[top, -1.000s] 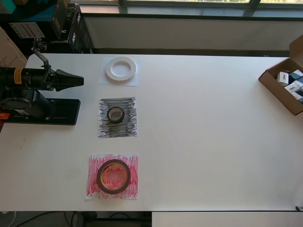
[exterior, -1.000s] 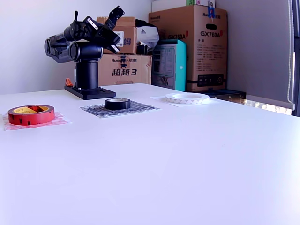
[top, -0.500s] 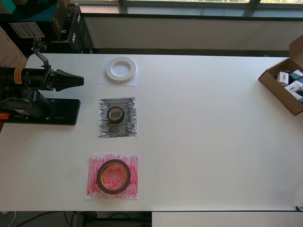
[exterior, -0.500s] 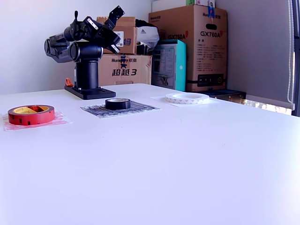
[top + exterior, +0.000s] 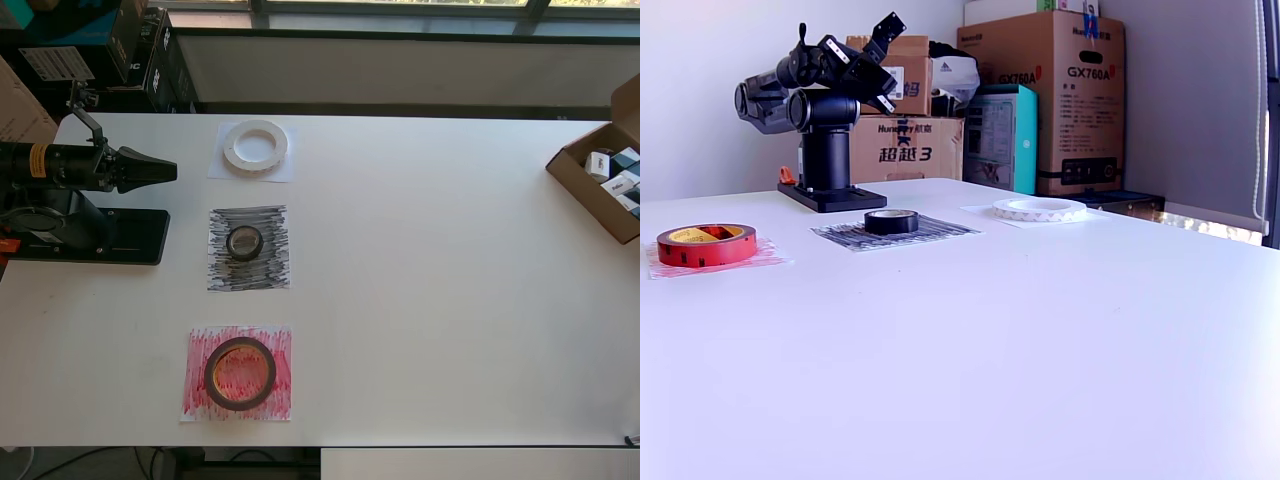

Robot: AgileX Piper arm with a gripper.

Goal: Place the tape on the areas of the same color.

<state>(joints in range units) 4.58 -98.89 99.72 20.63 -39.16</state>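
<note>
Flat, smooth white table (image 5: 450,300), matte and evenly lit. Three roughly square paper sheets in a column near the overhead view's left side, each carrying one roll. Farthest up in that view, plain white sheet (image 5: 285,170) under a wide, flat white ring (image 5: 256,146) with a broad open centre. In the middle, sheet scribbled with dense black horizontal strokes (image 5: 270,265), small glossy black roll (image 5: 244,242) resting on it. Nearest the lower edge, sheet hatched in red (image 5: 282,395), ragged at the borders, bearing a larger dark red-brown roll (image 5: 240,373) with a yellowish core. Folded back over a black base plate, well apart from all rolls: dark metal gripper (image 5: 160,171), tapering to a point, fingers seemingly drawn together, clamped on nothing. At the overhead view's right edge, open corrugated cardboard box (image 5: 590,190).
</note>
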